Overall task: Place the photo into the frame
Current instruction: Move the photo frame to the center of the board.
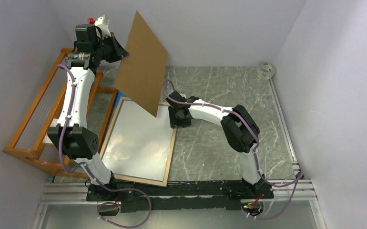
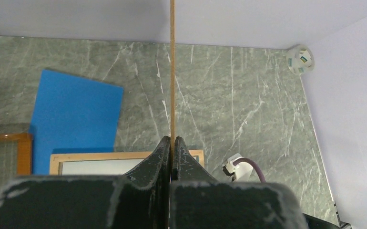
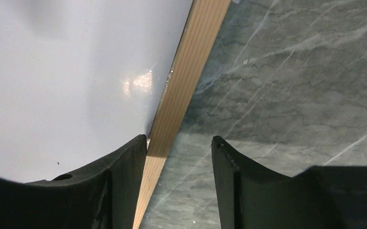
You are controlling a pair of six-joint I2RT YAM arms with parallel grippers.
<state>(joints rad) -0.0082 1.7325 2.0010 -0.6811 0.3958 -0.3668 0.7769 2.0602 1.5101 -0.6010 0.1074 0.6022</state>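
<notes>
My left gripper (image 1: 123,53) is raised at the far left and shut on the edge of a plain brown backing board (image 1: 143,62), holding it tilted in the air. In the left wrist view the board (image 2: 172,71) shows edge-on between the closed jaws of that gripper (image 2: 172,140). The frame (image 1: 171,155) lies flat on the table, light wood side up, around a pale white-grey surface (image 1: 138,138). My right gripper (image 1: 178,117) is open, low over the frame's far right corner. Its jaws (image 3: 179,139) straddle the wooden rim (image 3: 191,81). The balloon print does not show in any view.
An orange wooden rack (image 1: 29,138) stands along the left wall. A flat blue pad (image 2: 76,114) lies on the table beyond the frame (image 2: 100,156). A white tape roll (image 1: 266,70) sits in the far right corner. Grey marble tabletop (image 1: 229,90) spreads to the right.
</notes>
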